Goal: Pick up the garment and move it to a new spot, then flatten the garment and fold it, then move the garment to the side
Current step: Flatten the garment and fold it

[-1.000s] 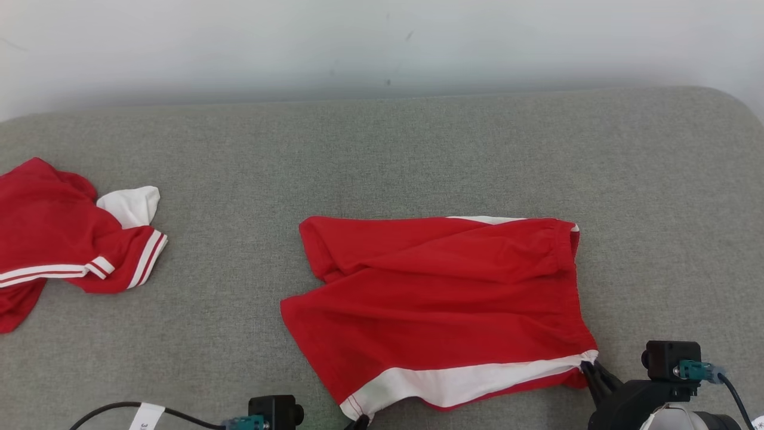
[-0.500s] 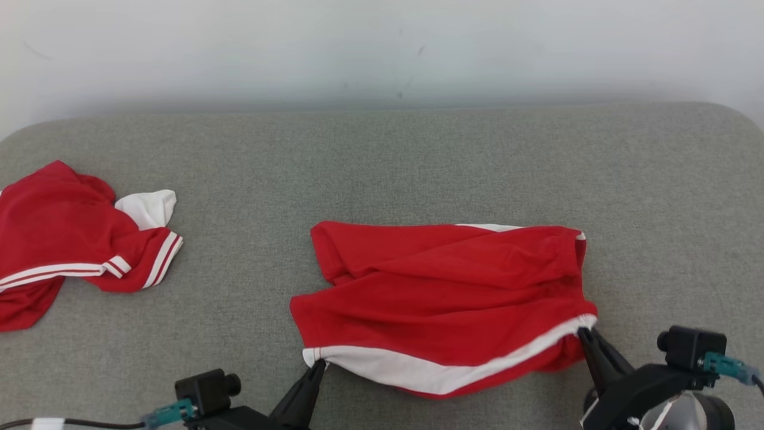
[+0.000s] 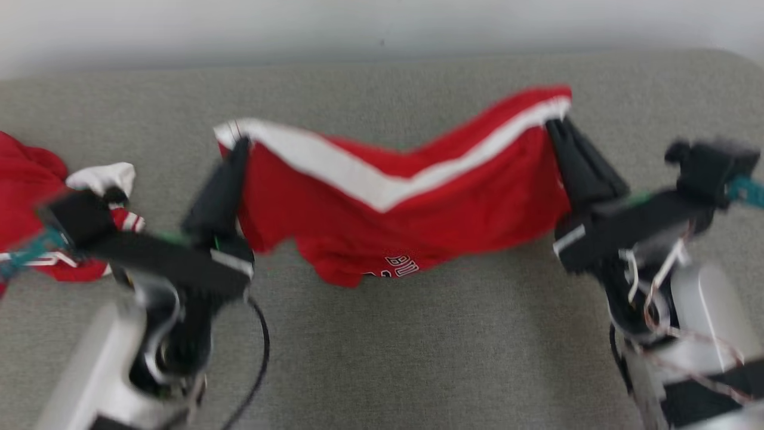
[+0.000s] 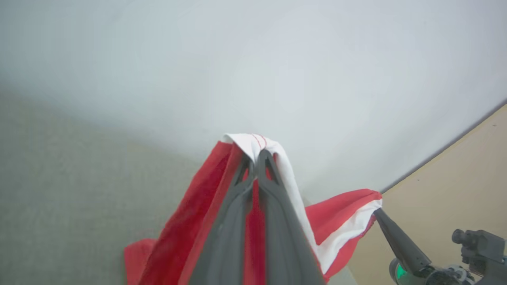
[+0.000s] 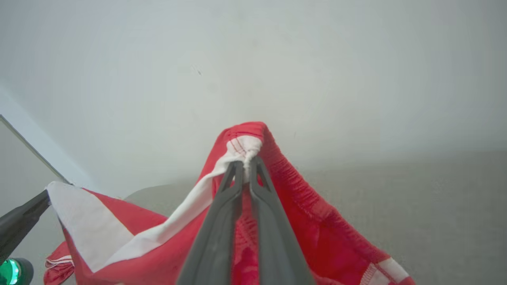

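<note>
The left gripper is clamped tight on one white-trimmed corner of the garment, and the right gripper pinches the opposite corner just as tightly. Both wrist views show the dark fingers pressed together with cloth bunched at their tips. The garment is red, with a broad white band along the held edge, a gathered hem near the right grip, and white lettering partly showing at its lowest fold. It hangs stretched between the two grippers over the grey padded surface. Its long axis runs left to right across the head view, with the white band uppermost and sagging in a shallow V, and the right corner sits higher in that view than the left. Half a second ago it lay on the surface with the grippers at its near corners; now it is lifted. The head camera has shifted too, and its picture is blurred. Another red and white cloth lies at the far left.
</note>
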Tool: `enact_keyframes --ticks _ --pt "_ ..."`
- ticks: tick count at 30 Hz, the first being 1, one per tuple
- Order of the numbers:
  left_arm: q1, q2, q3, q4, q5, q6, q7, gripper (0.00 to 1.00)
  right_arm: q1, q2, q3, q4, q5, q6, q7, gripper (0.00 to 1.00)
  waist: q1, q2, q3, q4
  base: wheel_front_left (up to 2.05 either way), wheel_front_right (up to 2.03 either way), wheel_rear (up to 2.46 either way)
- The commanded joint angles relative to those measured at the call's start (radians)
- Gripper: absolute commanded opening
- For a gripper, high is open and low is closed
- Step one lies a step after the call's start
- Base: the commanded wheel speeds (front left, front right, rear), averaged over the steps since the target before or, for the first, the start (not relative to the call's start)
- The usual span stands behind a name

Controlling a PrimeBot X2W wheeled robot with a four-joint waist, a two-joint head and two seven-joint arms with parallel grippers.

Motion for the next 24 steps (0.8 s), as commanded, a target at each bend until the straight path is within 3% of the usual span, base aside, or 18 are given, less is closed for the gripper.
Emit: enact_keyframes --ticks 1,7,15,19,24 --pt "-0.067 -0.004 0.01 0.019 0.02 0.002 -0.006 0.0 -0.066 -0.015 0.016 0.027 0.009 0.004 -0.015 0.0 -0.0001 -0.0001 0.099 -0.046 0.0 0.0 0.0" --pt "-0.395 -0.033 0.054 0.176 0.074 -0.005 -0.055 0.0 -0.424 -0.051 0.093 0.251 0.014 0.004 -0.12 0.0 -0.0001 -0.0001 0.207 -0.089 0.0 0.0 0.0" --pt "-0.689 -0.035 0.099 0.345 0.236 -0.014 -0.25 0.0 -0.798 -0.033 0.054 0.509 -0.047 0.003 -0.42 0.0 -0.0001 -0.0001 0.238 -0.104 0.0 0.0 0.0" --pt "-0.767 -0.054 0.129 0.344 0.333 -0.011 -0.283 0.0 -0.894 -0.028 -0.007 0.554 -0.112 0.002 -0.492 0.0 -0.0001 -0.0001 0.234 -0.094 0.0 0.0 0.0" --pt "-0.776 -0.105 0.166 0.271 0.477 -0.063 -0.283 0.0 -0.874 -0.024 -0.067 0.488 -0.17 0.002 -0.497 0.0 -0.0001 -0.0001 0.257 -0.081 0.0 0.0 0.0"
